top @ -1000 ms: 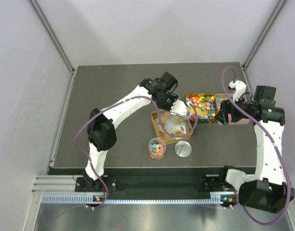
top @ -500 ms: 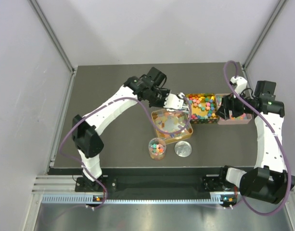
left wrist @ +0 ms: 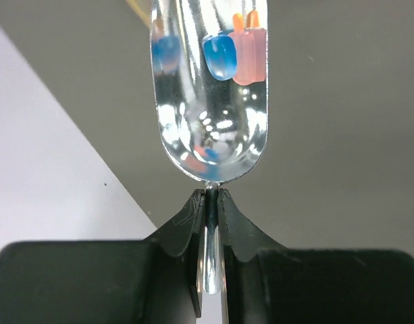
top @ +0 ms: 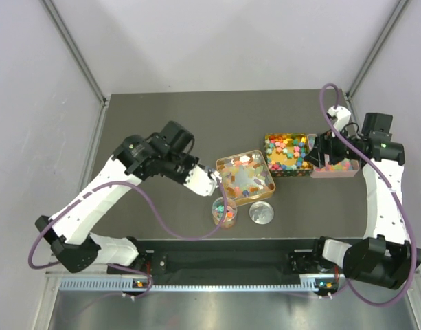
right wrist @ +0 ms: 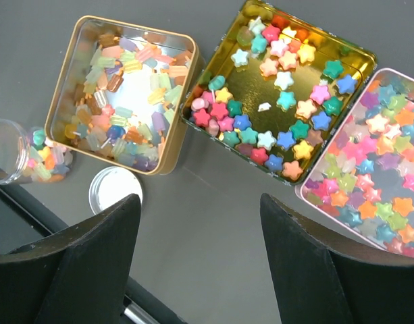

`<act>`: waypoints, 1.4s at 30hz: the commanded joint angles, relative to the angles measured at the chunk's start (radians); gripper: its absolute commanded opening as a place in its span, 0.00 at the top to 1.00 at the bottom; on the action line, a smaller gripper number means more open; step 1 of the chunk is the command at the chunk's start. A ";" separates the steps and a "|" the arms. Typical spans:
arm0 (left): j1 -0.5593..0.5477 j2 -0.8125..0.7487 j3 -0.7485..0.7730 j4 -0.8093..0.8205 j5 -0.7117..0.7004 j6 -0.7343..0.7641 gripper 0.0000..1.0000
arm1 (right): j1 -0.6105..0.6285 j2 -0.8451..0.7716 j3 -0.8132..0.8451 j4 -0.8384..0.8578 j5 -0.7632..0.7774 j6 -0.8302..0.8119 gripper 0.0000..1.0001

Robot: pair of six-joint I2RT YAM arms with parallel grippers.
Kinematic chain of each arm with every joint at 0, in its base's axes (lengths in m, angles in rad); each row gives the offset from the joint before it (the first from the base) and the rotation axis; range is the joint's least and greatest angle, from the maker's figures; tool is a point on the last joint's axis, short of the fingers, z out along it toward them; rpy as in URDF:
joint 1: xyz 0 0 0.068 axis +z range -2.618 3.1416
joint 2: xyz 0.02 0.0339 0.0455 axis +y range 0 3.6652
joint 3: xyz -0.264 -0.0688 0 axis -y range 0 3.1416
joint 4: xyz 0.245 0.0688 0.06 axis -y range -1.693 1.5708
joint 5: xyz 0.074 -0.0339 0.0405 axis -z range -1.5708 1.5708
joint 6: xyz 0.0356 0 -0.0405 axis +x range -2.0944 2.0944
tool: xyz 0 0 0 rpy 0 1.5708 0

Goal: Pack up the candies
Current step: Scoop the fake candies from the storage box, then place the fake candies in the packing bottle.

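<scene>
Here, left pincer point(left wrist: 208, 196) clamps a spoon point(left wrist: 193, 101) holding candies point(left wrist: 220, 55); right pincer point(right wrist: 200, 206) gapes wide.

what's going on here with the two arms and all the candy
The left claw is shut on the handle of a metal spoon carrying two candies, one blue and one pink, close to the small clear jar, which is partly filled. The jar's lid lies beside it on the table. The right claw hangs open above the three open tins of candy, holding nothing.
</scene>
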 commanded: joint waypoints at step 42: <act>-0.129 0.609 0.244 0.289 -0.549 0.333 1.00 | 0.048 -0.148 -0.036 -0.050 -0.012 -0.131 0.29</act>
